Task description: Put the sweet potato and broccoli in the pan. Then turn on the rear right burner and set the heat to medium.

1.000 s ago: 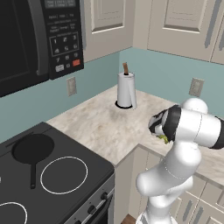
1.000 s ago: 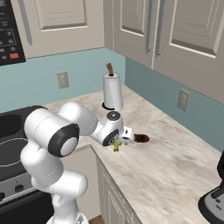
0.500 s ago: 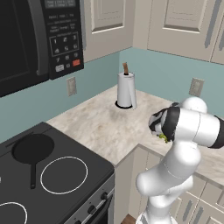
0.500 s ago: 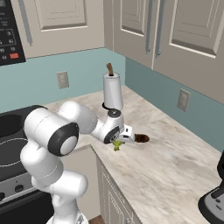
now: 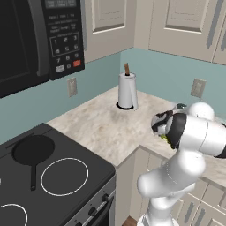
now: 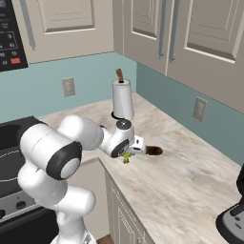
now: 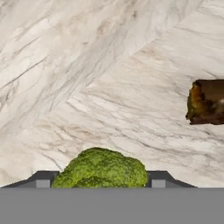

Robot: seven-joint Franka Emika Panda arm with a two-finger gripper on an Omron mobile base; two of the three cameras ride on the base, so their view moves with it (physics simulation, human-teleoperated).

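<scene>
- Now the pincer (image 7: 100,183) stands half-closed on the broccoli (image 7: 101,168), low over the worktop (image 6: 190,190) near its front edge.
- Just beside lies the sweet potato (image 6: 154,150), toward the back wall.
- Well apart, across the worktop on the stove, waits the pan (image 5: 32,151).

Bare marble counter (image 5: 101,128) between paper-towel roll (image 5: 126,92) and cooktop (image 5: 79,176); sweet potato (image 6: 154,150) lies just beside the broccoli (image 7: 101,169).
</scene>
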